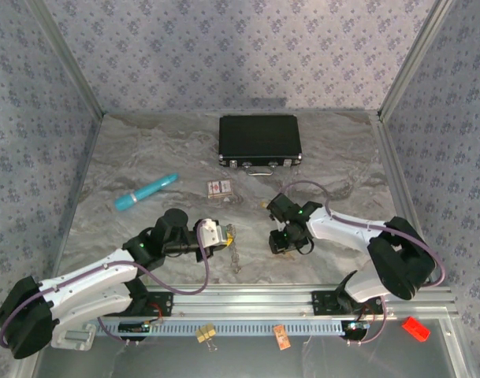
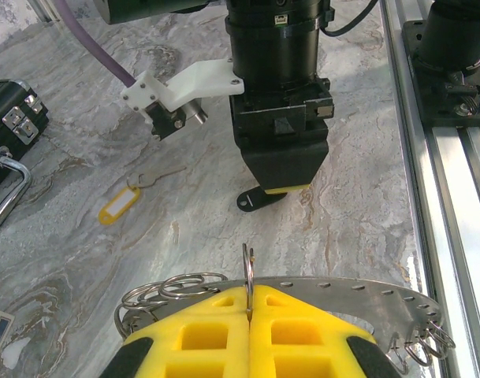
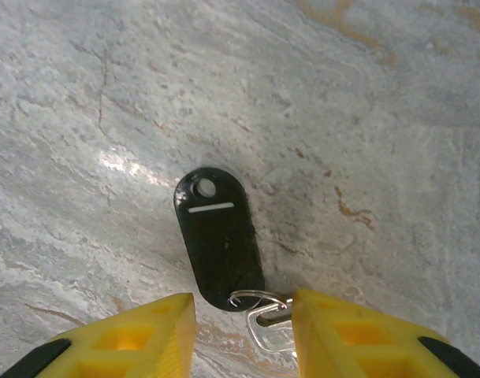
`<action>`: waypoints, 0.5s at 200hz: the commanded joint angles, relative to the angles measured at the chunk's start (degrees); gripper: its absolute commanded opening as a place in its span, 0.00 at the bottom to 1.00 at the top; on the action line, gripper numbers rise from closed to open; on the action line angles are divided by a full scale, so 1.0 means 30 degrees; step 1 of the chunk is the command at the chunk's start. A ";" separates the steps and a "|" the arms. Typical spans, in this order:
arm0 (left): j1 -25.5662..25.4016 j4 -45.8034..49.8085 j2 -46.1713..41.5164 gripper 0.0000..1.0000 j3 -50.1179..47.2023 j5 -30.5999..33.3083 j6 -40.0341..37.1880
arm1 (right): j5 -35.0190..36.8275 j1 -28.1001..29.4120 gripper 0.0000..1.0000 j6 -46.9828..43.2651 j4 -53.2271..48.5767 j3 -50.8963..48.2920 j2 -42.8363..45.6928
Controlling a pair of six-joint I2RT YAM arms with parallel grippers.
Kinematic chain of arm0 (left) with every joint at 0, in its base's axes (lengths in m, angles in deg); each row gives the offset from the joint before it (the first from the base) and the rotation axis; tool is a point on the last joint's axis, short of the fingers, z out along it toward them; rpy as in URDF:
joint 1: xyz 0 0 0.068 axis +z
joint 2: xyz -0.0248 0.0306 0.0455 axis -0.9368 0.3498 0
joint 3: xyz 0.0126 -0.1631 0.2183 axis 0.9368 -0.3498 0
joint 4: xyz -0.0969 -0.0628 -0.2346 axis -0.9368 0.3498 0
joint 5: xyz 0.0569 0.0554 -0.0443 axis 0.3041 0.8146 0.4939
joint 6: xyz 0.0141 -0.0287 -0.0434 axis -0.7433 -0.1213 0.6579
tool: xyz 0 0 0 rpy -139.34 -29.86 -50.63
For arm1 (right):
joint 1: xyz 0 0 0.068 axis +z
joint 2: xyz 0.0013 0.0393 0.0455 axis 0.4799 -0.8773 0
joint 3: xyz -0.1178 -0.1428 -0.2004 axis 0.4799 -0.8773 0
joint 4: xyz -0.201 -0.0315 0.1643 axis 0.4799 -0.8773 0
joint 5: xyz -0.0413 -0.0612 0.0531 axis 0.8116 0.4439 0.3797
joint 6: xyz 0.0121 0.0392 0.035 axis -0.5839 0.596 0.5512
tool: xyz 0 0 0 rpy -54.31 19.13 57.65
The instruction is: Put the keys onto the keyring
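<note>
Two yellow fingers point(image 2: 220, 303) of the left gripper point(image 2: 248, 298) clench the keyring point(image 2: 248, 264) upright. Beyond, the right gripper point(image 3: 241, 315), jaws apart, straddles a key point(image 3: 265, 335) on the table point(image 3: 342, 118); its black tag point(image 3: 218, 244) points lengthwise away.

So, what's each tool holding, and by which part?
Left tool pinches the thin silvery metal ring by its lower edge. Right tool holds nothing, open astride the black oval tag end.

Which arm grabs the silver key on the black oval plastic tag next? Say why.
Right: the right gripper, open, straddles the silver key; the left gripper is shut on a thin metal ring.
</note>
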 commanded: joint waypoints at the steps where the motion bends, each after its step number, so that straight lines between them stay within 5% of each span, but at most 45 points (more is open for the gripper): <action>1: -0.0191 0.0107 -0.0292 0.00 0.0716 -0.0161 -0.0311 | 0.0004 0.0081 0.37 -0.0398 -0.0331 0.0459 -0.0503; 58: -0.0178 0.0154 -0.0295 0.00 0.0741 -0.0184 -0.0340 | 0.0499 0.0153 0.34 -0.0560 -0.0540 0.0760 -0.1112; 100: -0.0173 0.0285 -0.0313 0.00 0.0794 -0.0180 -0.0399 | 0.0549 0.0191 0.17 -0.0592 -0.0820 0.1022 -0.1087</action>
